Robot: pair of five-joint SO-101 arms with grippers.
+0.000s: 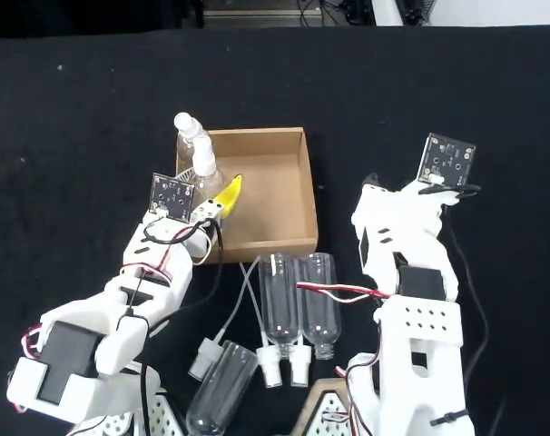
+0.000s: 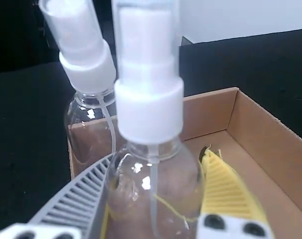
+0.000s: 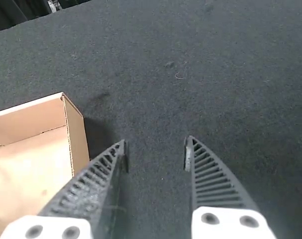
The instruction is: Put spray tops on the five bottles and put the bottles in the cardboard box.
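A black cloth (image 1: 93, 91) covers the table, the cardboard box (image 1: 275, 195) standing on it between the arms, where the left gripper (image 1: 216, 198) is part open round a capped bottle (image 2: 148, 99) upright at the box's left wall beside another capped bottle (image 1: 191, 136), while the right gripper (image 3: 155, 152) is part open over cloth beside the box

Even light, soft shadow beside the cardboard box (image 3: 31, 122).

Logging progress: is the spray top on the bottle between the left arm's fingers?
On: a white spray top caps the bottle at its neck, tube running down inside.
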